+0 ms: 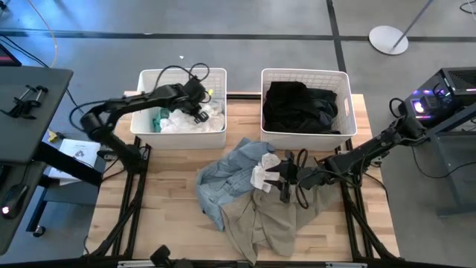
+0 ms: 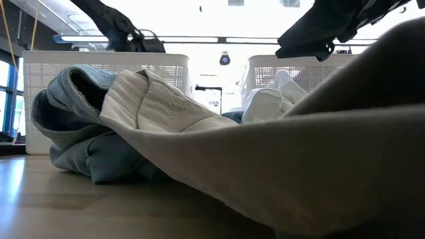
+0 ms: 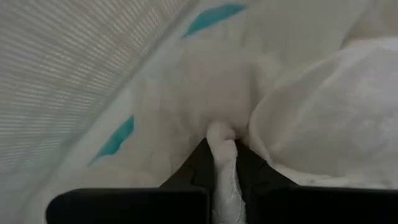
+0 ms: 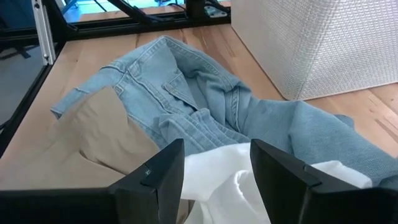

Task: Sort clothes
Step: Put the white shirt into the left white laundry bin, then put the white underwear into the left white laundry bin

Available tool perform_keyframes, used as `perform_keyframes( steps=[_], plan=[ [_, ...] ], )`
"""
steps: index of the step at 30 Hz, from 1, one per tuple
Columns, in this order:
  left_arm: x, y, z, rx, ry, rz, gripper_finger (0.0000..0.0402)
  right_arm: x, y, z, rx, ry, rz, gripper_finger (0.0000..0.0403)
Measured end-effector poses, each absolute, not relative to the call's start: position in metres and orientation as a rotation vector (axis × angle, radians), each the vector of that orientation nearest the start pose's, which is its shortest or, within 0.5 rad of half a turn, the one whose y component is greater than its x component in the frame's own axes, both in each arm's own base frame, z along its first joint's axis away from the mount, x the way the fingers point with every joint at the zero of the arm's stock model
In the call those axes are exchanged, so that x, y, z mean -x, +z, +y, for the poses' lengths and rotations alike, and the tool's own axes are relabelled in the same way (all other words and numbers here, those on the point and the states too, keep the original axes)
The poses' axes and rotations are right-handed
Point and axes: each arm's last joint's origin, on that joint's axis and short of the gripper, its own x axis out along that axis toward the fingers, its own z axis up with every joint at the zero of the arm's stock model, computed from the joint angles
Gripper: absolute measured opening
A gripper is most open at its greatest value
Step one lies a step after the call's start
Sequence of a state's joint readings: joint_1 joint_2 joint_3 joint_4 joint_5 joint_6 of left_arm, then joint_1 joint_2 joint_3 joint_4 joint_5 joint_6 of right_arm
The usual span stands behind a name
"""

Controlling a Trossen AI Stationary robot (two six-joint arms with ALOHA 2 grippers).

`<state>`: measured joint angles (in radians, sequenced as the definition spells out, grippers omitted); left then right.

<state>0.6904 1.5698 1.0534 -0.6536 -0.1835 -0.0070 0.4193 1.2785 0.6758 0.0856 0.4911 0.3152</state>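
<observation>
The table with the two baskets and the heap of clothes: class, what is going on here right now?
A two-armed robot is sorting laundry. The left gripper is over the left basket, shut on a white garment, with teal fabric there too. The right basket holds black clothes. The right gripper hangs open over a white piece on the table pile, beside the denim garment and the beige one.

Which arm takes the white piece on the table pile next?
Right. The right gripper hangs open over the white garment on the table pile; the left gripper is in the left basket, shut on white fabric.
</observation>
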Motion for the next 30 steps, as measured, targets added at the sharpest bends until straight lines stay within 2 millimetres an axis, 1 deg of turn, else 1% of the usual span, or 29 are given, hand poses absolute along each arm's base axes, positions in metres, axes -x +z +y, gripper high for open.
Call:
perform_keyframes(
  steps=[2,4,6,8,10,12,14,16,19,21,24,27,30],
  plan=[
    [-0.230,0.200,0.202,0.314,0.804,1.180,0.0012,-0.244,0.220,0.094,-0.083,-0.143,0.448,0.0174],
    [-0.232,0.194,0.205,0.308,0.823,1.191,0.0024,-0.245,0.219,0.094,-0.080,-0.144,0.453,0.0174],
    [-0.233,0.193,0.206,0.300,0.810,1.188,0.0046,-0.246,0.217,0.094,-0.077,-0.145,0.461,0.0174],
    [-0.233,0.197,0.205,0.307,0.797,1.168,0.0076,-0.247,0.214,0.095,-0.086,-0.150,0.472,0.0174],
    [-0.230,0.205,0.202,0.309,0.791,1.143,0.0109,-0.249,0.210,0.096,-0.086,-0.154,0.485,0.0174],
    [-0.225,0.218,0.198,0.302,0.794,1.114,0.0143,-0.250,0.205,0.097,-0.084,-0.160,0.501,0.0174],
    [-0.218,0.234,0.192,0.289,0.805,1.067,0.0175,-0.252,0.201,0.097,-0.095,-0.170,0.512,0.0174],
    [-0.209,0.255,0.185,0.279,0.824,0.990,0.0199,-0.253,0.198,0.098,-0.108,-0.176,0.520,0.0174],
    [-0.195,0.287,0.168,0.289,0.849,0.842,0.0221,-0.253,0.197,0.100,-0.114,-0.163,0.527,0.0174],
    [-0.186,0.307,0.151,0.276,0.834,0.752,0.0225,-0.252,0.197,0.103,-0.110,-0.157,0.521,0.0174],
    [-0.177,0.331,0.121,0.225,0.777,0.642,0.0221,-0.248,0.198,0.110,-0.091,-0.146,0.508,0.0174],
    [-0.169,0.348,0.092,0.190,0.727,0.541,0.0210,-0.244,0.199,0.119,-0.080,-0.126,0.500,0.0174],
    [-0.168,0.359,0.066,0.139,0.666,0.469,0.0197,-0.239,0.199,0.128,-0.063,-0.100,0.499,0.0174]
  ],
)
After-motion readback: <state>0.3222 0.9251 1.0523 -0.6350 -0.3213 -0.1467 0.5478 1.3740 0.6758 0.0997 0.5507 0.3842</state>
